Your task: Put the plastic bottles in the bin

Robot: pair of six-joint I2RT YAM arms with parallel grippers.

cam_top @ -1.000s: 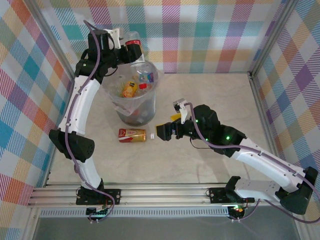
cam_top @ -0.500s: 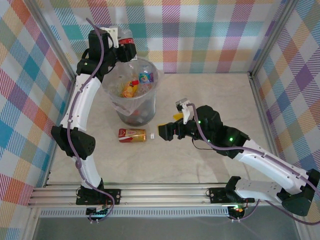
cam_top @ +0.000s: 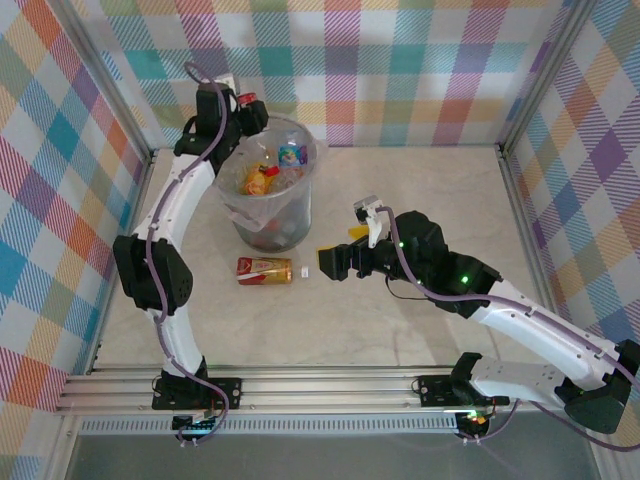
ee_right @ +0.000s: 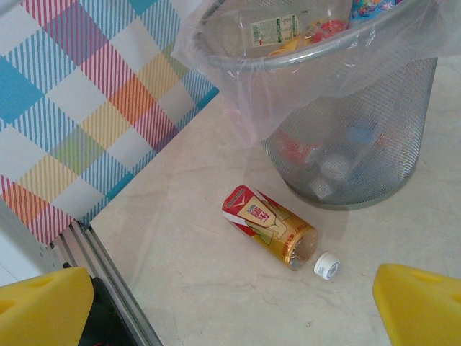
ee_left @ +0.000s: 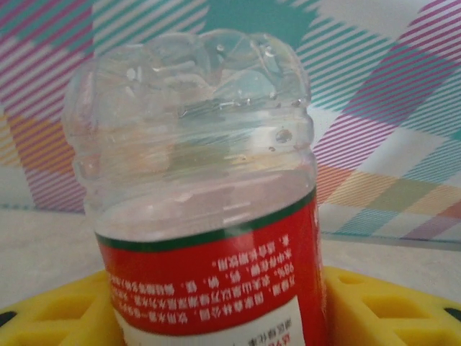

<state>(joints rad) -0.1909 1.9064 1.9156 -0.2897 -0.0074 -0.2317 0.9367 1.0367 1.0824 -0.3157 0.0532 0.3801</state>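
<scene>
Overhead, at far left: left end effector [cam_top: 240, 112] raised by the far left rim of the bin [cam_top: 285, 225], pinching a red-capped bottle [cam_top: 248, 99]. From its own wrist camera, something hidden from above: that bottle's clear ribbed body and red label with a green band, gripped between yellow pads [ee_left: 50, 313] against the plaid wall [ee_left: 403, 108]. Inside the bin from overhead, several bottles [cam_top: 262, 178] with orange, red and blue labels; through the mesh wall in the right wrist view, more lying at the bottom. Just in front of the bin, flat on the surface [cam_top: 420, 190], a red-and-gold bottle [cam_top: 263, 270]; in the right wrist view, a white cap [ee_right: 325, 265] at its mouth, attached or loose impossible to tell. Further right, right end effector [cam_top: 335, 262] high over the surface, spread wide and holding nothing, apart from that bottle.
</scene>
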